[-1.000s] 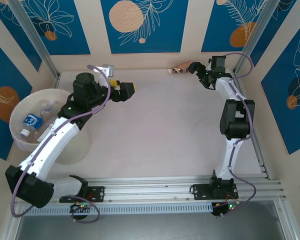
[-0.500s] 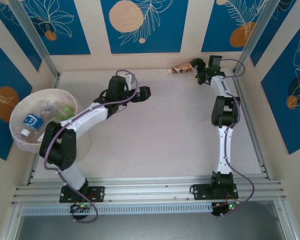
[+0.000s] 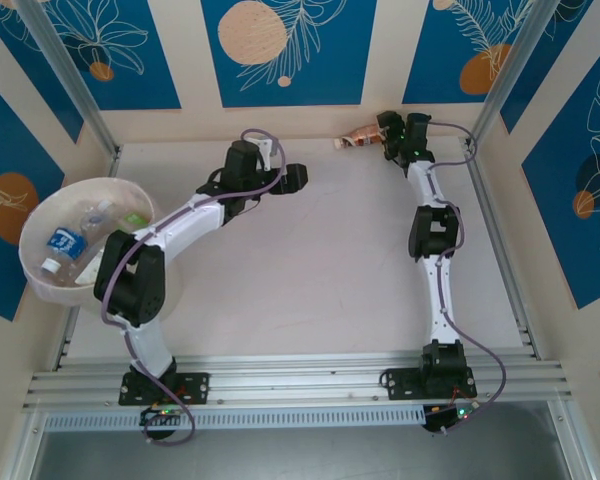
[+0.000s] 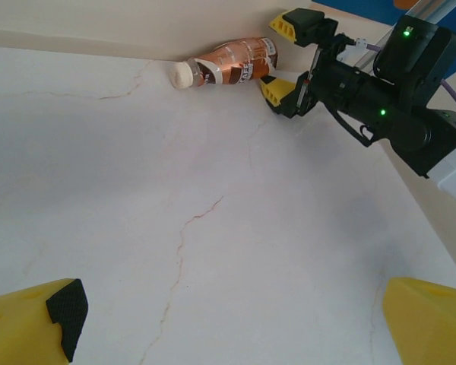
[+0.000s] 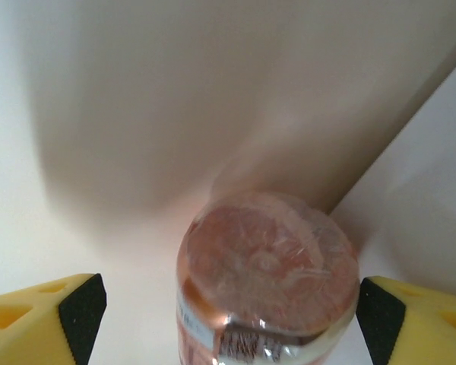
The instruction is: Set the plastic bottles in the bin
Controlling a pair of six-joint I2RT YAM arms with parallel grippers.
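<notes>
We have brought the right pincer (image 4: pixel 286 57) down and begun narrowing it, the brown bottle (image 4: pixel 232 62) lying between its jaws, seemingly not yet gripped, so pickup looks close; left pincer (image 3: pixel 299 178) hangs released.

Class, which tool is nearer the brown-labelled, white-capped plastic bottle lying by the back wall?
Right. The right tool straddles the base end of the brown-labelled plastic bottle, one finger either side. The left tool hovers open over mid-table, well apart from it.
</notes>
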